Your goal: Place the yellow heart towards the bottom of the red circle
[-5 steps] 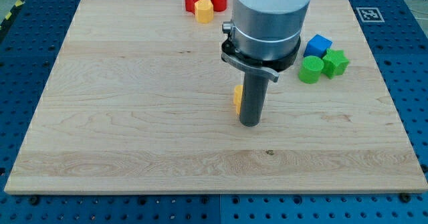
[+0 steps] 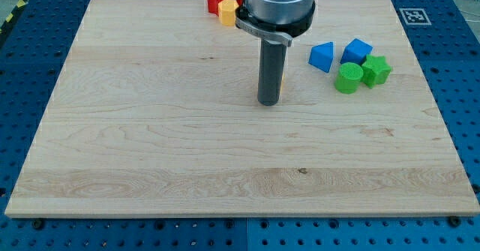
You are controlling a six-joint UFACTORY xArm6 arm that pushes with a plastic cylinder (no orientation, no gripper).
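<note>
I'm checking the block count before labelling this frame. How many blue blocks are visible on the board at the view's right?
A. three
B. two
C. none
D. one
B: a blue triangular block lies just left of a blue cube, which sits beside the green blocks; no other blue block shows, while my tip stands apart to their left.
</note>
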